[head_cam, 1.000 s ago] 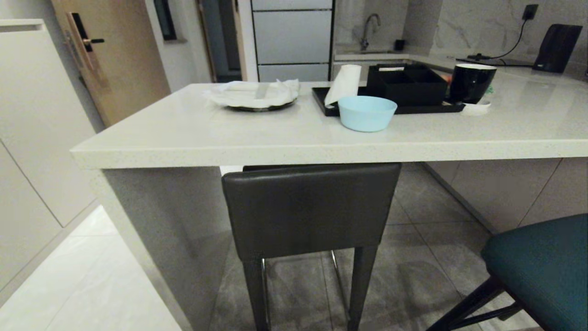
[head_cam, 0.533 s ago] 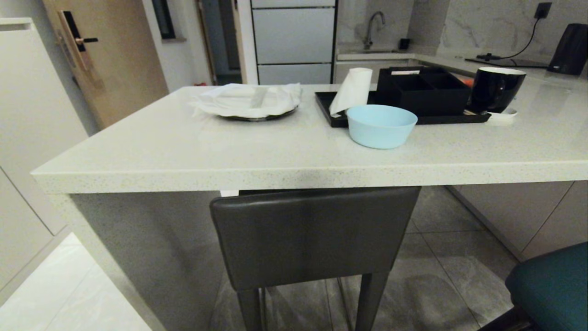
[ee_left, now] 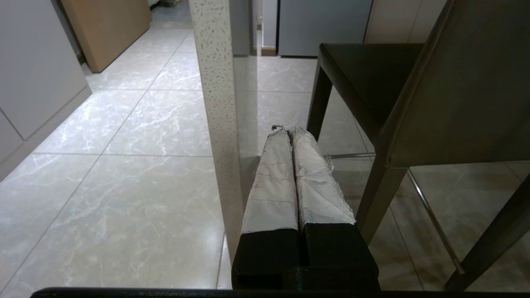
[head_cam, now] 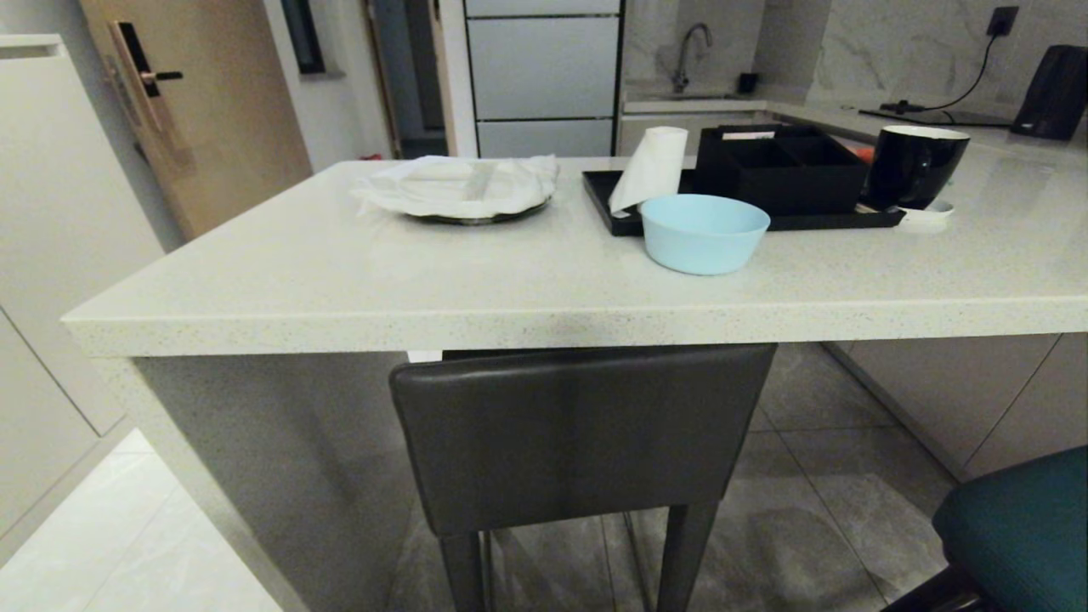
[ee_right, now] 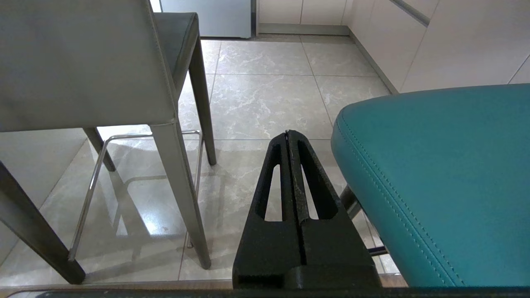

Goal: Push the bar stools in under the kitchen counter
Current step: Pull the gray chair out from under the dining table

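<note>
Grey-brown stool (head_cam: 578, 433) seat tucked under kitchen counter (head_cam: 544, 280), back just outside edge. Teal stool (head_cam: 1020, 535) beside it, not under, cropped. Left gripper (ee_left: 290, 134) closed, empty, between counter's side panel (ee_left: 217, 103) and grey stool. Right gripper (ee_right: 288, 136) closed, empty, between stools.

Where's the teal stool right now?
In the head view the teal stool sits at the lower right, out from the kitchen counter and right of the grey leather stool, which stands at the counter's edge.
</note>
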Robot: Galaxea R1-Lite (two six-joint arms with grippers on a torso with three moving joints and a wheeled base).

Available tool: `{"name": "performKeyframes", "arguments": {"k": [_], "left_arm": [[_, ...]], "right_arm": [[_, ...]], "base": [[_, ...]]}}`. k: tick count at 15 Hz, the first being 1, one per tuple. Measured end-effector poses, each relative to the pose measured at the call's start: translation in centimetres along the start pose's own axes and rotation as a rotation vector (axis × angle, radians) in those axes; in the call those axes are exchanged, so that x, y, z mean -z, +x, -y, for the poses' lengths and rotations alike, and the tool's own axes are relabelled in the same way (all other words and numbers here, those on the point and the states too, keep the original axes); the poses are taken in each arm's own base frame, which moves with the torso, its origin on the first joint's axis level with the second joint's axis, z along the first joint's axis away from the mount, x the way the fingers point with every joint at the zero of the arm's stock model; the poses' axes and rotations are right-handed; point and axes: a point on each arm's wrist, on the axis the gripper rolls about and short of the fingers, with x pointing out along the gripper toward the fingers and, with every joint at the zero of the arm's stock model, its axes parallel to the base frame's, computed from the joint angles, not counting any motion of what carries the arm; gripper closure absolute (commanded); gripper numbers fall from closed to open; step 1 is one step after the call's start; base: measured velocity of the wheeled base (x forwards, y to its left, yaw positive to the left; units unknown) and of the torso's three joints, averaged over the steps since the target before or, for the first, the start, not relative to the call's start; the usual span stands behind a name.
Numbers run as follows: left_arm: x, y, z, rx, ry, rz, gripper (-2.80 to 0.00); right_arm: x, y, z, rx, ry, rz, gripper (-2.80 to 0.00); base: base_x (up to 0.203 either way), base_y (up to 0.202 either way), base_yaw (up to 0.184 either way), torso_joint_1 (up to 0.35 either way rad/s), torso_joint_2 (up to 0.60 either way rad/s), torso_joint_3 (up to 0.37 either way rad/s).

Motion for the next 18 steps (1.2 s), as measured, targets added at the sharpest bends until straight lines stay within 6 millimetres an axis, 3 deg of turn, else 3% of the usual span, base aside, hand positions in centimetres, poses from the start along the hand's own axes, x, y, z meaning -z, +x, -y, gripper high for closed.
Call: {"name": "performKeyframes", "arguments": {"k": [18], "left_arm": [[-0.02,0.0,0.01,0.002,0.001,0.002,0.0]], "right_arm": [[0.0,0.0,-0.01,-0.003,0.011,0.0,0.0]], "base": [[0.0,0.0,0.0,-0.012,0.04,0.026]]}}
